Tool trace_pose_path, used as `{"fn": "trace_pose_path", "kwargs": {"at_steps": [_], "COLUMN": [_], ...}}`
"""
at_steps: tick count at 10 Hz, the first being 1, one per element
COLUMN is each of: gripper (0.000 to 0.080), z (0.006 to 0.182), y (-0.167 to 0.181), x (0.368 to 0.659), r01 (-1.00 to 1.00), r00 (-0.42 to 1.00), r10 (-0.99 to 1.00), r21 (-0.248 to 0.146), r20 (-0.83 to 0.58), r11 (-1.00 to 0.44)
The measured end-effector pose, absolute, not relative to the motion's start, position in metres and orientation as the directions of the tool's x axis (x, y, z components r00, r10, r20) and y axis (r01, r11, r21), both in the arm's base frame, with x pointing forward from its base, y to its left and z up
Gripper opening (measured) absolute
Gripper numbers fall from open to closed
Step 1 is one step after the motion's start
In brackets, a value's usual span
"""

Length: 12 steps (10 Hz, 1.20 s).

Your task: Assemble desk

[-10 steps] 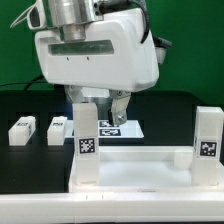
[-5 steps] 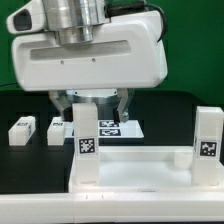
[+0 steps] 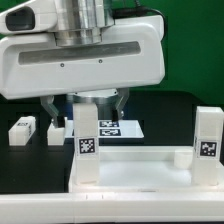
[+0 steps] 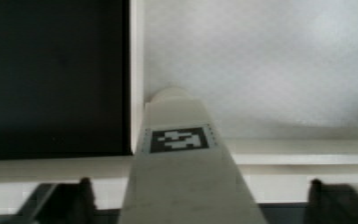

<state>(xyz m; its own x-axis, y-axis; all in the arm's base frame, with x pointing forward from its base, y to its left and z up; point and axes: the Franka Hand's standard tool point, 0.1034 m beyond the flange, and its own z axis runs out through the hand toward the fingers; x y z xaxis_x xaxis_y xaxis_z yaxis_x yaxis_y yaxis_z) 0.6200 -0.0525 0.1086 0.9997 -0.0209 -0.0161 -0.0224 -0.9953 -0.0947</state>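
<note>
The white desk top (image 3: 135, 158) lies at the front of the black table. One square white leg (image 3: 88, 140) stands upright at its corner on the exterior view's left, and a second leg (image 3: 208, 135) stands at the right corner. Both carry tags. My gripper (image 3: 86, 108) hangs just above the left leg, open, with one finger on each side of its top. In the wrist view the tagged leg (image 4: 181, 150) rises between my gripper's (image 4: 194, 205) dark fingertips (image 4: 66, 200), with gaps on both sides. The desk top (image 4: 247, 70) lies beneath.
Two loose white legs (image 3: 22, 130) (image 3: 57, 130) lie on the black table at the exterior view's left. The marker board (image 3: 118, 128) lies flat behind the left leg. A white ledge (image 3: 100, 208) runs along the front.
My gripper has shifted toward the exterior view's left and turned. Its fingers now stand either side of the left leg's top.
</note>
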Motion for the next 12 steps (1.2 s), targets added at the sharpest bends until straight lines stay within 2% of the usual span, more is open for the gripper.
{"fn": "trace_pose_path", "kwargs": {"at_steps": [1, 2, 3, 5, 7, 8, 10, 12], "gripper": [0.0398, 0.0398, 0.0291, 0.0291, 0.0291, 0.0291, 0.0291, 0.0291], "z": [0.1087, 0.1084, 0.1081, 0.1079, 0.1069, 0.107, 0.1067, 0.1079], "y": [-0.0527, -0.0525, -0.0546, -0.0546, -0.0557, -0.0553, -0.0542, -0.0532], "x": [0.62, 0.62, 0.6199, 0.6205, 0.6226, 0.6234, 0.6251, 0.6277], "r01": [-0.022, -0.069, -0.169, -0.336, -0.541, -0.67, -0.917, -0.985], "r00": [1.0, 0.998, 0.986, 0.942, 0.841, 0.742, 0.396, 0.159], "r10": [-0.021, -0.067, -0.167, -0.334, -0.54, -0.668, -0.908, -0.969], "r21": [-0.094, -0.095, -0.09, -0.088, -0.097, -0.102, -0.113, -0.099], "r20": [-0.016, -0.02, -0.029, -0.04, -0.042, -0.059, -0.139, -0.19], "r11": [-0.995, -0.993, -0.982, -0.938, -0.835, -0.735, -0.383, -0.143]}}
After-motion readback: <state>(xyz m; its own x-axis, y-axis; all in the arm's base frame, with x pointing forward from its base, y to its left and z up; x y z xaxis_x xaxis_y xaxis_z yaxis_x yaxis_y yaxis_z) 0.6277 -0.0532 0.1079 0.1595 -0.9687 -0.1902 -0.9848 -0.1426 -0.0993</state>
